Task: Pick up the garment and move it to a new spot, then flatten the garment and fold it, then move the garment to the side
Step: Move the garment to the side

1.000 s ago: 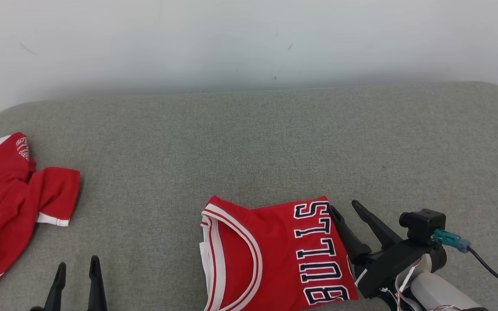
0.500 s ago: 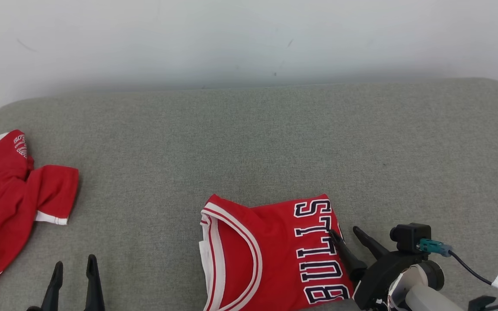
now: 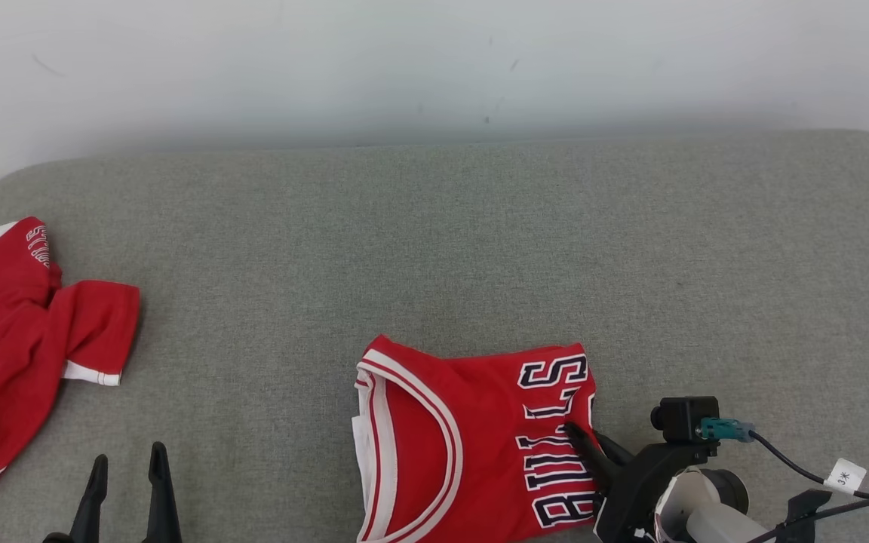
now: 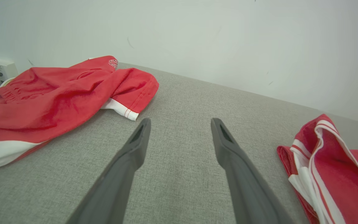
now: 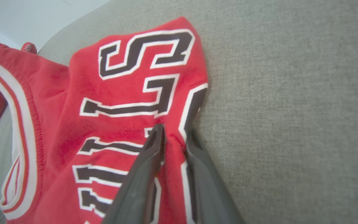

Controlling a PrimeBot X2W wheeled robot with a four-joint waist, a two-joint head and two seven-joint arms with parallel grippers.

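Red jersey [image 5: 129,93] edge pinched by right gripper [image 5: 174,133], wrist close-up, left gripper [image 4: 180,123] splayed wide

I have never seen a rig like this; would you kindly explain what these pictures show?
This is a robot with two arms, each ending in a two-fingered gripper. One picture looks down from its head; the other two come from wrist cameras looking along the fingers. On the grey padded surface lie a folded red jersey and, further left, a crumpled red garment. The right gripper pinches the jersey's right edge; the left gripper is open, holding nothing.
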